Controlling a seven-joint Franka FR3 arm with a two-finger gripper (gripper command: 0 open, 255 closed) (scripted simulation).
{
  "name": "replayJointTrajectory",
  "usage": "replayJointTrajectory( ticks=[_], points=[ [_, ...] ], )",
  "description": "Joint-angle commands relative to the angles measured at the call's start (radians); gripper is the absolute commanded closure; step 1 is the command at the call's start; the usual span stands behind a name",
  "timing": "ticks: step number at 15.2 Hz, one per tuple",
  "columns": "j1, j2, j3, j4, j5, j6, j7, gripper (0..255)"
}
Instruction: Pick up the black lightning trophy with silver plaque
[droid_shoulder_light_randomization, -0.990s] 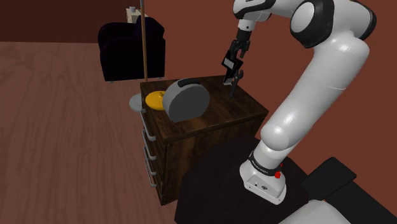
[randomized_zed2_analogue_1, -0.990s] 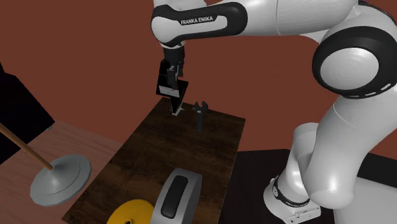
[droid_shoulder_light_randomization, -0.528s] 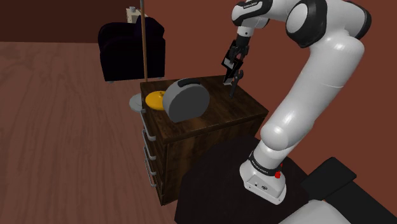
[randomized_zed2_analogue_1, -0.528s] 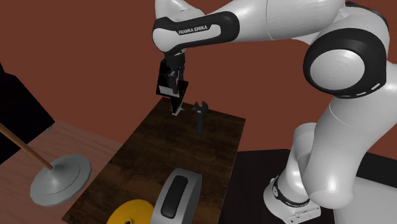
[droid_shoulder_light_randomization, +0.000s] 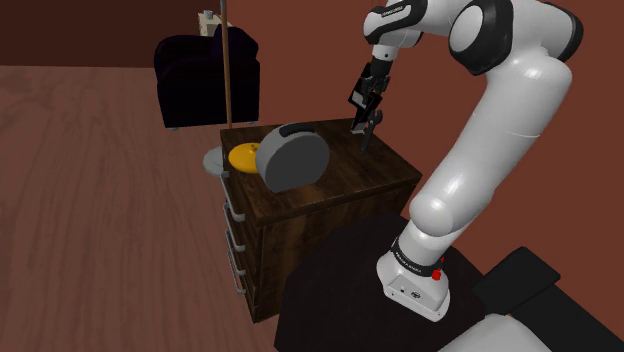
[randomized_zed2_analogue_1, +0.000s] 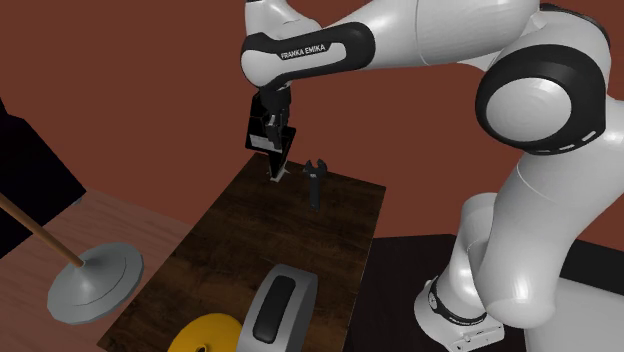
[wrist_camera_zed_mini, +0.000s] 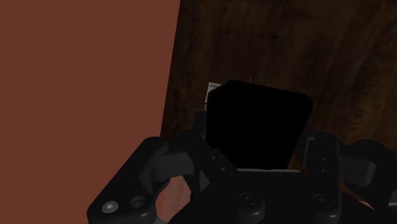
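Note:
The trophy (wrist_camera_zed_mini: 254, 121) appears as a black block with a thin silver edge, close under the hand. My gripper (wrist_camera_zed_mini: 251, 145) is open over it, one finger (wrist_camera_zed_mini: 313, 149) to each side. It stands at the far back edge of a dark wooden dresser top (randomized_zed2_analogue_1: 260, 250), near the red-brown wall. In the second exterior view my gripper (randomized_zed2_analogue_1: 275, 170) points straight down at that spot, with a pale sliver showing just below the fingertips. In the shoulder view the gripper (droid_shoulder_light_randomization: 362, 128) is over the dresser's back corner.
A small black upright piece (randomized_zed2_analogue_1: 315, 182) stands on the dresser just beside the gripper. A grey round case (droid_shoulder_light_randomization: 292, 158) and a yellow disc (droid_shoulder_light_randomization: 243, 156) sit at the dresser's other end. A floor lamp's base (randomized_zed2_analogue_1: 95, 280) and a dark armchair (droid_shoulder_light_randomization: 205, 70) lie beyond it.
The upper arm and elbow have shifted slightly since a second ago. The hand has stayed over the same spot at the dresser's back edge.

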Motion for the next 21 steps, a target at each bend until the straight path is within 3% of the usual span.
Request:
replayJointTrajectory(
  ticks=[1, 4, 21],
  points=[
    [0.000, 0.002, 0.001, -0.001, 0.001, 0.000, -0.001, 255],
    [0.001, 0.001, 0.001, 0.000, 0.000, -0.002, 0.000, 255],
    [0.001, -0.011, 0.001, 0.191, -0.005, -0.204, 0.002, 255]
  ],
)
